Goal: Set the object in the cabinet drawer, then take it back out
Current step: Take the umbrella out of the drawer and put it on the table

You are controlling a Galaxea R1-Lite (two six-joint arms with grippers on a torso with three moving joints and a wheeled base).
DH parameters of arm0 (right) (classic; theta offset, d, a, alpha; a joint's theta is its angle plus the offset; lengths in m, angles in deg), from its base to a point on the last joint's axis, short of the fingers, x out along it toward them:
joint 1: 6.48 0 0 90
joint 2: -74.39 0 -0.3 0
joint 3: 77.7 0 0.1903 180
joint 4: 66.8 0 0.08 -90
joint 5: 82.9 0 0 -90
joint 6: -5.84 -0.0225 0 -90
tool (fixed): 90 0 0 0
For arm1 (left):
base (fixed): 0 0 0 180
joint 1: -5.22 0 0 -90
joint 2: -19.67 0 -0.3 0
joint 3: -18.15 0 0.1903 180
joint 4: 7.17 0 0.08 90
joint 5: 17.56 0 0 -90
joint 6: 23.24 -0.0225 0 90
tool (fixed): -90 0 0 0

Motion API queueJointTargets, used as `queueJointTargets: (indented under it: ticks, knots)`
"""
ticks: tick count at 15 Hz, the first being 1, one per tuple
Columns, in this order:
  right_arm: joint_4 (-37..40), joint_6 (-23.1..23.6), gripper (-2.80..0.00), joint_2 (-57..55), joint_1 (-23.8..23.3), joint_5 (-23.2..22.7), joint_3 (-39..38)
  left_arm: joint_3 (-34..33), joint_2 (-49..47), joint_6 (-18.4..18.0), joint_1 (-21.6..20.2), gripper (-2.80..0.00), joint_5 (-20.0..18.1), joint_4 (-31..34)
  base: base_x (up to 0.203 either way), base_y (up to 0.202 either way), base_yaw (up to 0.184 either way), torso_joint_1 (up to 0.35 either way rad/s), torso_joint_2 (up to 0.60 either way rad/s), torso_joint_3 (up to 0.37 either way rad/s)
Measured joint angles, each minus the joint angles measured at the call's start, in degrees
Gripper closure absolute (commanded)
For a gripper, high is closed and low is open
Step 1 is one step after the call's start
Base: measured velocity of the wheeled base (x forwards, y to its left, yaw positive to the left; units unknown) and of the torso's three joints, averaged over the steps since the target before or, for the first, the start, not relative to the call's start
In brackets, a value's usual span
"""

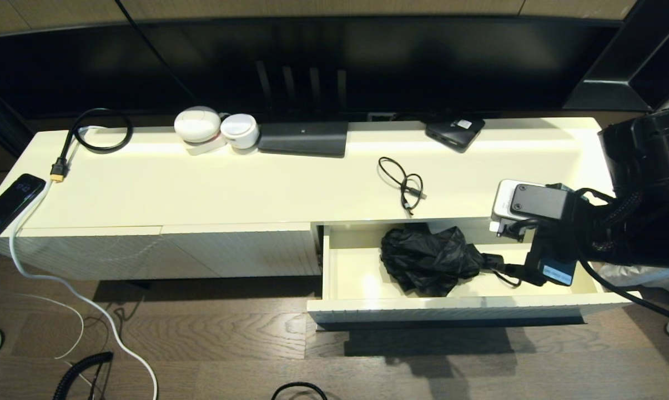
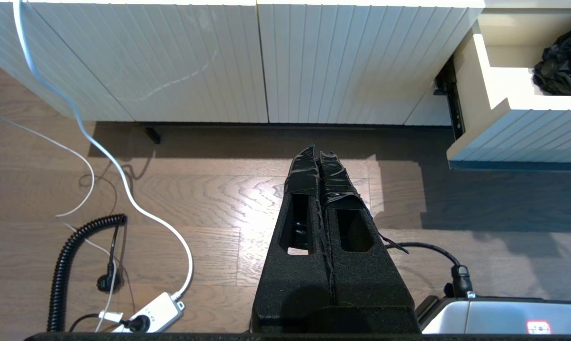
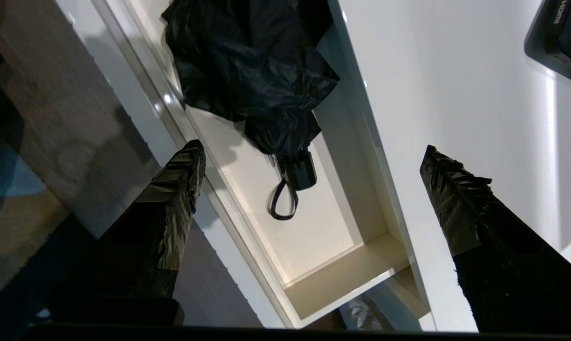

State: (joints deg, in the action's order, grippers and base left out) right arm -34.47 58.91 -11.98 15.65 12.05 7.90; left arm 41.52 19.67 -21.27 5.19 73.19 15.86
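The cabinet drawer (image 1: 456, 304) is pulled out at the cabinet's right end, and its cream floor (image 3: 313, 237) shows. A crumpled black folded umbrella (image 1: 428, 258) lies inside, its handle and wrist loop (image 3: 290, 189) pointing to the drawer's right end. My right gripper (image 1: 539, 261) hovers above that right end, open, its taped fingers spread wide on either side of the handle (image 3: 312, 149) and apart from it. My left gripper (image 2: 319, 151) is shut on nothing, high over the wooden floor, facing the fluted cabinet front; the drawer (image 2: 527, 132) and umbrella (image 2: 562, 61) are off to its side.
On the cabinet top lie a looped black cable (image 1: 406, 186), a small black box (image 1: 455, 132), a flat black device (image 1: 303, 139), two white round gadgets (image 1: 198, 125) and a phone (image 1: 9, 204). White cables (image 1: 62, 289) and a power strip (image 2: 148, 315) trail over the floor.
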Motion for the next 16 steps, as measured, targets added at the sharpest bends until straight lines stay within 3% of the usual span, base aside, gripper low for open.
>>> queueJointTargets:
  ticks: [6,12,16]
  knots:
    - [0.4,16.5,-2.80,-2.3,-5.7,-5.0,-0.2,0.0,0.0,0.0,0.0,0.00,0.0,0.0,0.000,0.000,0.000,0.000,0.00,0.000]
    - [-0.7,17.7,-2.80,-10.2,-5.7,-9.0,1.2,0.0,0.0,0.0,0.0,0.00,0.0,0.0,0.000,0.000,0.000,0.000,0.00,0.000]
    - [-0.5,17.6,-2.80,-14.6,-5.6,-9.0,3.6,0.0,0.0,0.0,0.0,0.00,0.0,0.0,0.000,0.000,0.000,0.000,0.00,0.000]
